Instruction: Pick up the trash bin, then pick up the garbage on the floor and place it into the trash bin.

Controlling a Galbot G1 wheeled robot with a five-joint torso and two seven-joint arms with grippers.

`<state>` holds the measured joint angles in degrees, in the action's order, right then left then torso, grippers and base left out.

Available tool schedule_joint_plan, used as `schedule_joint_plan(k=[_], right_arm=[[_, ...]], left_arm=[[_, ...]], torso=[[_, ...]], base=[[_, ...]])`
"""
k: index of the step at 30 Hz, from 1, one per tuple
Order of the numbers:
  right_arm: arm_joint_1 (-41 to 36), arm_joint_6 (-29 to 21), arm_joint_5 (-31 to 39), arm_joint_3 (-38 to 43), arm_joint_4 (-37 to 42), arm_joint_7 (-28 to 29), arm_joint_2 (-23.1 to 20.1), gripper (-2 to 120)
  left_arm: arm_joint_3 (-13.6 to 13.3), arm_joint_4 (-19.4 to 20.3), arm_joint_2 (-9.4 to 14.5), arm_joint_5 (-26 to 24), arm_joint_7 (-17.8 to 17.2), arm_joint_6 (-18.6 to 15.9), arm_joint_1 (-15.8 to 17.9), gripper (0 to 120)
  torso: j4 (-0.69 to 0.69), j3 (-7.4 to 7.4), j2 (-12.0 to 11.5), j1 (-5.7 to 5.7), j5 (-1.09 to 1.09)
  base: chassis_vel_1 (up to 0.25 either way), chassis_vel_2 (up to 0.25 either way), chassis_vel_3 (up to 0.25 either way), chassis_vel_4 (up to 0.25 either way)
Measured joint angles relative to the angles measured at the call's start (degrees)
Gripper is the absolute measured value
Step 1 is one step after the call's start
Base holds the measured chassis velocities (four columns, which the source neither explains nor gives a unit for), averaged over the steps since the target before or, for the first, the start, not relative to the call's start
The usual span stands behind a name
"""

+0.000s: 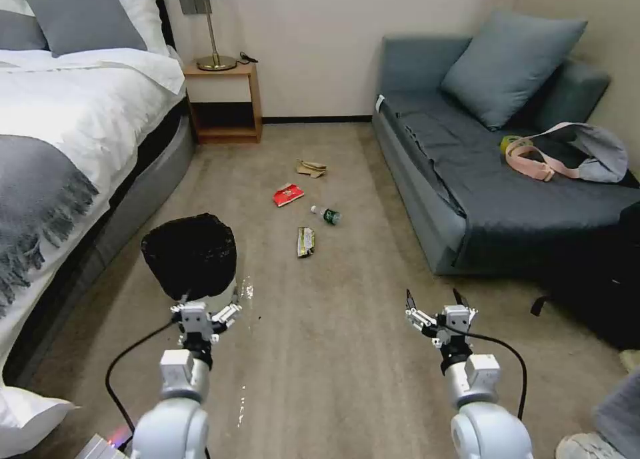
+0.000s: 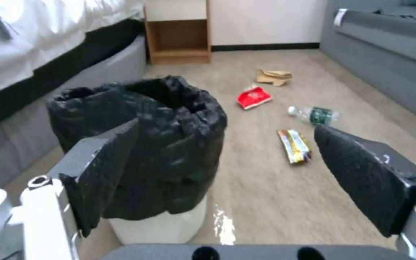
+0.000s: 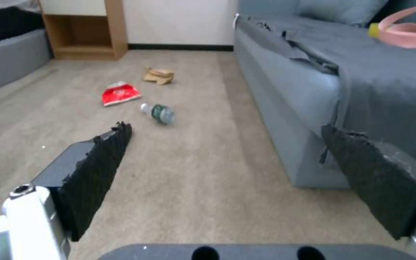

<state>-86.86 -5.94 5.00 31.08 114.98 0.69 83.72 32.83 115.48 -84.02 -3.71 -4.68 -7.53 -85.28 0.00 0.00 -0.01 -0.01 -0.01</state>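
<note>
Head view: left tool (image 1: 205,310) at the bin (image 1: 191,254), first step in hand.
The bin stood on the carpet by the bed (image 1: 73,112); the left tool, jaws wide, sat just before its near side, one pad (image 2: 103,169) against the black liner. The right tool (image 1: 437,309), also wide, hung over bare floor. Bottle (image 1: 327,214), red packet (image 1: 288,194), wrapper (image 1: 305,241) and paper bag (image 1: 311,168) lay beyond. The next move likely called for closing on the rim and lifting.
</note>
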Motion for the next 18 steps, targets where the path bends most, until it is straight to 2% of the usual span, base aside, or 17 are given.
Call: schedule_joint_plan(k=[2,3,7,8,9,11,12,16,18], right_arm=[[0.79,-2.49,2.08,-0.21,0.14,0.27,-0.93,100],[0.79,-2.49,2.08,-0.21,0.14,0.27,-0.93,100],[3.02,-9.29,7.76,-0.84,0.81,1.05,-3.39,100],[3.02,-9.29,7.76,-0.84,0.81,1.05,-3.39,100],[3.95,-12.08,10.08,-1.08,1.09,1.37,-4.42,100],[4.73,-14.34,11.98,-1.32,1.28,1.63,-5.30,100],[4.73,-14.34,11.98,-1.32,1.28,1.63,-5.30,100],[7.01,-20.26,16.72,-2.30,1.06,2.19,-7.42,100],[7.46,-21.42,17.64,-2.50,0.98,2.28,-7.83,100]], left_arm=[[0.51,0.28,0.77,-1.51,-1.76,-2.75,1.34,98],[0.51,0.28,0.77,-1.51,-1.76,-2.75,1.34,98],[1.77,1.06,2.66,-5.27,-6.00,-9.54,4.63,98],[1.77,1.06,2.66,-5.27,-6.00,-9.54,4.63,98],[2.26,1.37,3.40,-6.71,-7.61,-12.19,5.86,98],[3.10,1.84,4.62,-9.15,-10.39,-16.64,7.97,98],[3.10,1.84,4.62,-9.15,-10.39,-16.64,7.97,98],[4.47,2.64,6.69,-13.23,-14.97,-24.03,11.52,97],[4.68,2.75,7.00,-13.82,-15.68,-25.14,12.05,97]], torso=[[0.00,0.00,0.00,0.01,0.00],[0.00,0.00,0.00,0.01,0.00],[0.00,0.01,0.00,0.01,0.01],[0.00,0.01,0.00,0.01,0.01],[0.00,0.01,0.00,0.01,0.01],[0.00,0.01,0.00,0.01,0.01],[0.00,0.01,0.00,0.01,0.01],[0.00,0.01,0.00,0.01,0.00],[0.00,0.01,0.00,0.01,0.01]], base=[[0.000,0.000,0.000,0.000],[0.000,0.000,0.000,0.000],[0.000,0.000,0.000,0.000],[0.000,0.000,0.000,0.000],[0.000,0.000,0.000,0.000],[0.000,0.000,0.000,0.000],[0.000,0.000,0.000,0.000],[0.000,0.000,0.000,0.000],[0.000,0.000,0.000,0.000]])
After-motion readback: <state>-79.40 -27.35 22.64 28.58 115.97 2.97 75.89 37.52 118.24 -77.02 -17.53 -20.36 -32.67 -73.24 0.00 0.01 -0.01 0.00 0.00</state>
